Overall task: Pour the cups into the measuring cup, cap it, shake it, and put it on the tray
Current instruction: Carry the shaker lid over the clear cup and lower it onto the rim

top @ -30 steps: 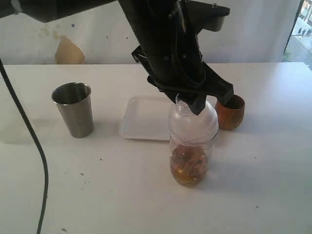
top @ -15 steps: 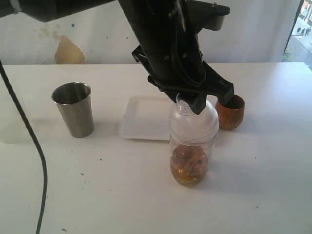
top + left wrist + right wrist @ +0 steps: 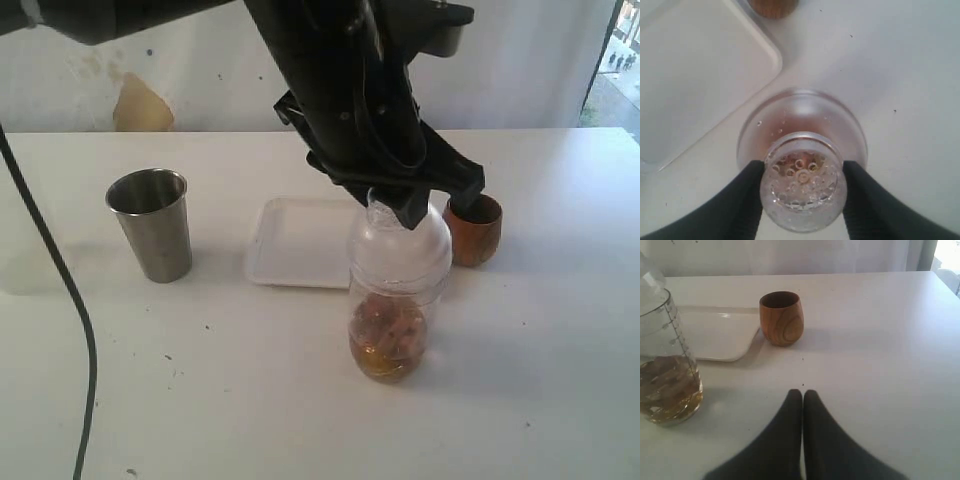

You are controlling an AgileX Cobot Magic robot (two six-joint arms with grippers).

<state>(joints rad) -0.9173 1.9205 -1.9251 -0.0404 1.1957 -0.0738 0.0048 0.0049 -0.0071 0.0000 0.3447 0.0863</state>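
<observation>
The measuring cup (image 3: 388, 335) stands on the table just in front of the tray (image 3: 290, 245), with amber liquid and pale lumps in its bottom. A clear domed cap (image 3: 398, 250) sits on top of it. My left gripper (image 3: 395, 205) comes down from above and is shut on the cap's narrow neck; in the left wrist view both black fingers (image 3: 747, 195) press its sides. The steel tumbler (image 3: 150, 225) stands at the left. The wooden cup (image 3: 472, 230) stands behind the measuring cup, to its right. My right gripper (image 3: 802, 392) is shut and holds nothing, well above bare table.
A black cable (image 3: 60, 290) runs down the table's left side. The left arm (image 3: 340, 90) fills the upper middle of the exterior view. A window (image 3: 620, 60) is at the far right.
The left gripper and the cap's top have shifted slightly to the right, while the cup's base stays in place. The contents look stirred. The right gripper has not moved.
</observation>
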